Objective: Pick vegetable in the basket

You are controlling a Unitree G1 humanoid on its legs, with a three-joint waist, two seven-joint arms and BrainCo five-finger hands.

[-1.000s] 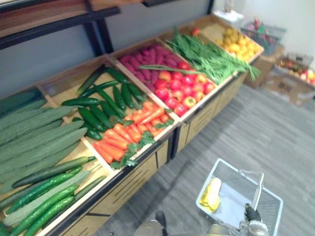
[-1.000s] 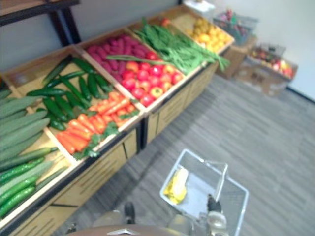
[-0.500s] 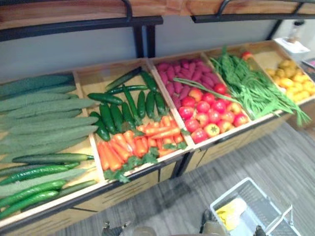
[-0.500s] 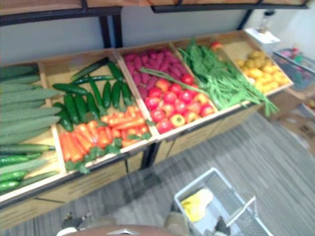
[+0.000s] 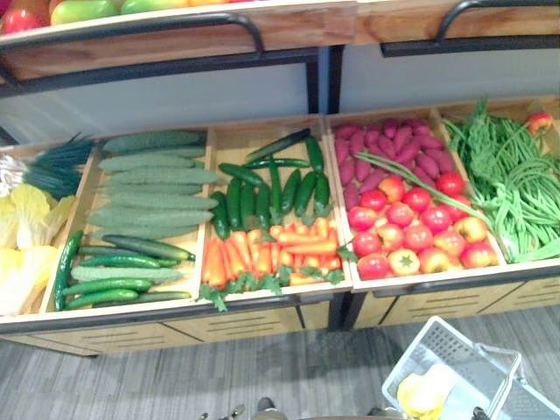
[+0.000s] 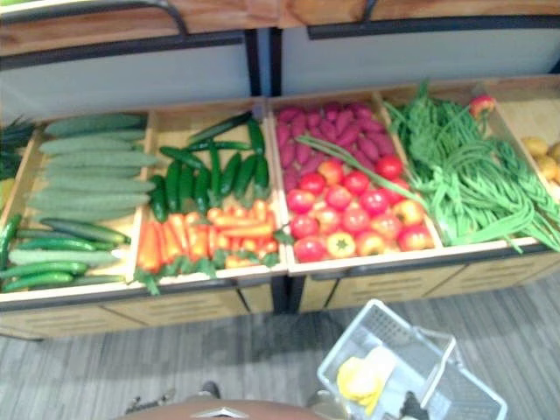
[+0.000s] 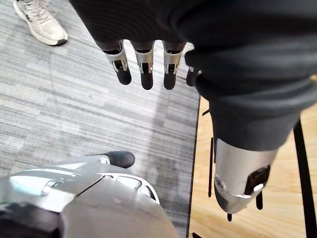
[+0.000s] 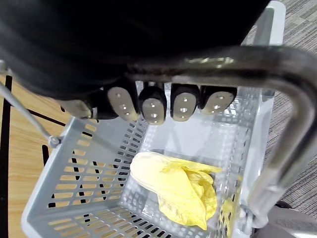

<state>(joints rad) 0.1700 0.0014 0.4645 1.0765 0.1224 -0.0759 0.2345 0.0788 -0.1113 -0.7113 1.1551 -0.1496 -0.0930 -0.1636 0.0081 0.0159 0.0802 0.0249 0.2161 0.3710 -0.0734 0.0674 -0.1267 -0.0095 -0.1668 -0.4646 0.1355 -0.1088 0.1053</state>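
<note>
Gripping the handle [image 8: 223,67] with the right hand [image 8: 151,104], hanging the basket [image 8: 74,163] beneath it. Carrying a leafy vegetable [image 8: 173,186] inside, lying on the basket's bottom straight below the hand. Facing the produce stand [image 5: 262,324]: tomatoes [image 5: 411,236] and beans [image 5: 512,188] in the bins ahead of the right hand, carrots [image 5: 262,254] lying before cucumbers [image 5: 271,188] in the next bin to its left. Dangling the left hand [image 7: 143,62] just beside the stand's front, a person's shoe [image 7: 39,22] resting on the floor [image 7: 74,99] beyond it.
</note>
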